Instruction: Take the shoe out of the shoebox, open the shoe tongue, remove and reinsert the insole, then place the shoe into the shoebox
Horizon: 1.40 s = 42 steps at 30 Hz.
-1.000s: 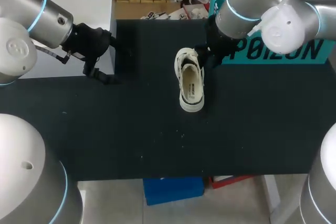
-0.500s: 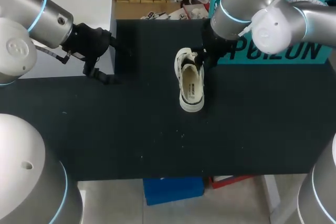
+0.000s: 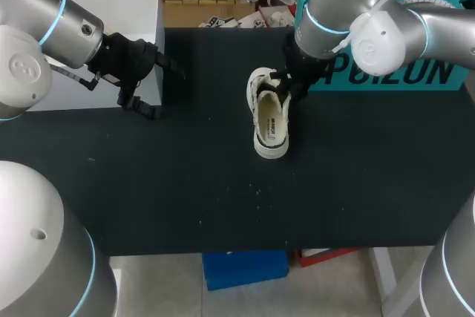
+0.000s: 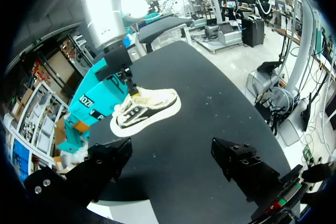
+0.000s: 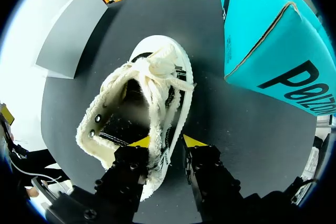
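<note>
When proceeding from this state, locate the shoe (image 3: 269, 113) upright on its sole near the middle of the desk (image 3: 223, 206), toe toward the far edge, fully outside the teal shoebox (image 3: 438, 76) at the far right. Note the right pincer (image 5: 167, 141) set astride the shoe's right side wall beside the laces (image 5: 160, 72). Cannot tell whether clamped on that wall or merely around it. Note the left pincer (image 4: 172, 150) spread wide, holding nothing, well apart from the shoe and close to the pale box (image 3: 111, 12) at the far left.

Probable faults:
- Expect tipping or dragging of the shoe if pulled by one soft wall alone, with no second hold.
- Expect slip on the fleecy lining, given little purchase.
- Expect resistance from the laces crossing the tongue. Avoid forcing.
- Guard against the right arm striking the shoebox, just beside it.

Clearances:
- Use the broad bare desk on the near side and to the left of the shoe for insole work.
- Treat the gap between shoe and shoebox as tight.
- Keep the toe short of the far edge.
</note>
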Tool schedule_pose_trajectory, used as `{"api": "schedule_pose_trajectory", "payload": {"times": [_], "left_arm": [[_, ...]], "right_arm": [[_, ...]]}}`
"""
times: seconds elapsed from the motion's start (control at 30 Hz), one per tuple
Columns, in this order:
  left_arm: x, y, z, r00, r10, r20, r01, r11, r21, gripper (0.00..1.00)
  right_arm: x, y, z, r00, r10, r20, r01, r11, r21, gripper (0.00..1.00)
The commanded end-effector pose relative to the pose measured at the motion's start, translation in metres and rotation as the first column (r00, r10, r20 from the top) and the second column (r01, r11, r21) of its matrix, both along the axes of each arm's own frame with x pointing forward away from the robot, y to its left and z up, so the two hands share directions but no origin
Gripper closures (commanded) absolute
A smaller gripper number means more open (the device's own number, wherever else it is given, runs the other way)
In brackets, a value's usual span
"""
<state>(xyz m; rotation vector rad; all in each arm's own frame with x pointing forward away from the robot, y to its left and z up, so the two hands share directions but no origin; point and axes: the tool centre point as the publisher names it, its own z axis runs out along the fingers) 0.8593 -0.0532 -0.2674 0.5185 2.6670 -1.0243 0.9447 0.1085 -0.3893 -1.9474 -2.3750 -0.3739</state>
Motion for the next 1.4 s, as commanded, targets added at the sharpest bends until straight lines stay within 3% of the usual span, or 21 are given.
{"api": "schedule_pose_trajectory", "payload": {"times": [0.03,0.37,0.4,0.43,0.67,0.87,1.2,1.33,1.4], "left_arm": [[-0.001,0.000,0.000,1.000,0.002,0.004,-0.002,1.000,0.001,0.00],[-0.001,0.000,0.000,1.000,0.002,0.004,-0.002,1.000,0.001,0.00],[-0.001,0.000,0.000,1.000,0.002,0.004,-0.002,1.000,0.001,0.00],[-0.001,0.000,0.000,1.000,0.002,0.004,-0.002,1.000,0.001,0.00],[-0.001,0.000,0.000,1.000,0.002,0.004,-0.002,1.000,0.001,0.00],[-0.001,0.000,0.000,1.000,0.002,0.004,-0.002,1.000,0.001,0.00],[-0.001,0.000,0.000,1.000,0.002,0.004,-0.002,1.000,0.001,0.00],[-0.001,0.000,0.000,1.000,0.002,0.004,-0.002,1.000,0.001,0.00],[-0.001,0.000,0.000,1.000,0.002,0.004,-0.002,1.000,0.001,0.00]], "right_arm": [[0.003,0.009,-0.013,1.000,0.005,-0.008,-0.006,1.000,-0.018,0.68],[0.003,0.012,-0.028,1.000,0.004,-0.017,-0.005,0.998,-0.058,0.71],[0.003,0.011,-0.029,1.000,0.006,-0.019,-0.007,0.998,-0.067,0.76],[0.004,0.011,-0.030,1.000,0.007,-0.021,-0.009,0.997,-0.076,1.00],[0.002,0.010,-0.016,0.998,0.027,-0.050,-0.030,0.997,-0.066,1.00],[0.000,0.011,0.022,0.990,0.102,-0.100,-0.105,0.994,-0.026,1.00],[-0.009,0.000,0.112,0.984,0.167,-0.055,-0.169,0.985,-0.027,1.00],[-0.016,-0.011,0.138,0.955,0.290,-0.065,-0.292,0.956,-0.023,1.00],[-0.018,-0.019,0.150,0.903,0.422,-0.083,-0.425,0.905,-0.031,1.00]]}}
